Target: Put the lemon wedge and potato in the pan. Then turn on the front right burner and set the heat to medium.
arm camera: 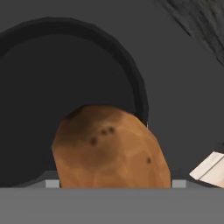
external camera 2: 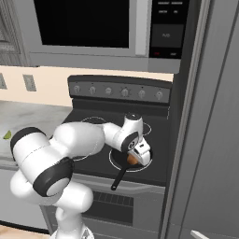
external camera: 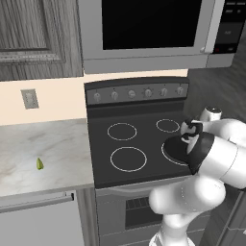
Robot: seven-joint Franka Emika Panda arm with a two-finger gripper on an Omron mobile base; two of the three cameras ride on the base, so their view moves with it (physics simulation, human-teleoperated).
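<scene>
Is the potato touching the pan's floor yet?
Cannot tell. The hand view shows the potato in front of the pan, and its underside is cut off.

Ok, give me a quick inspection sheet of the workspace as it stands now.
Surface: black glass cooktop with white-outlined rings; marble counter to its left.
Job's things: potato between the gripper's fingers, over the pan; pan on the front right burner, handle pointing toward the front edge; lemon wedge on the counter, not yet moved.
Clutter: nothing seen.
Grippers: gripper shut on the potato above the pan.
Cables: nothing seen.
Surroundings: stove knobs on the back panel, microwave above, wall outlet.
</scene>
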